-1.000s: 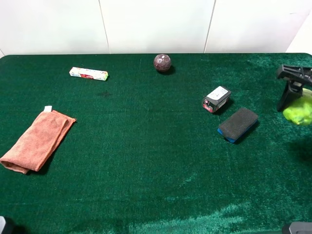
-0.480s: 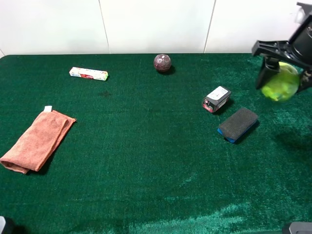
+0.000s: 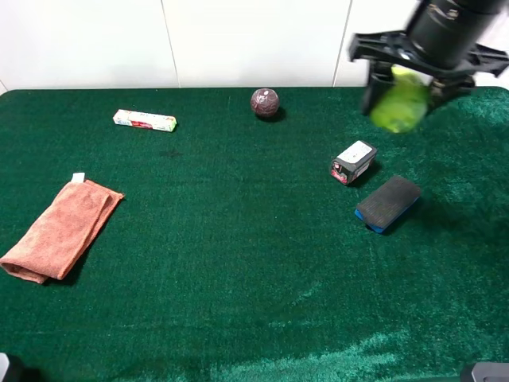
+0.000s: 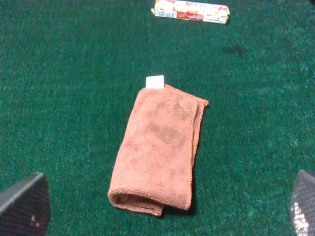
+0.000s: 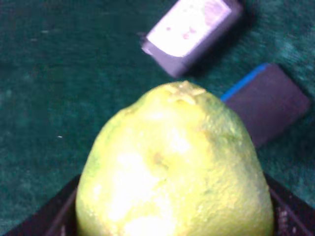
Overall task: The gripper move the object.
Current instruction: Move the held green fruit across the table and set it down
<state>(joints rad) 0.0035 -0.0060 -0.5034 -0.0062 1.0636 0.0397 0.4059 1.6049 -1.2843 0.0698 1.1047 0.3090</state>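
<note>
High over the table (image 3: 238, 278), the gripper (image 3: 402, 99) points down — fingers (image 3: 371, 94) clamped on the object (image 3: 398, 110).

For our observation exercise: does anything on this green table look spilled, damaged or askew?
Nothing stands out. The orange cloth lies folded, nothing is spilled, and the right gripper holds the yellow-green fruit above the table.

In the frame's upper right the right end effector (image 3: 400, 97) grips the yellow-green fruit (image 3: 396, 111), while the left end effector (image 4: 162, 204) has its fingers (image 4: 24, 205) spread wide.
</note>
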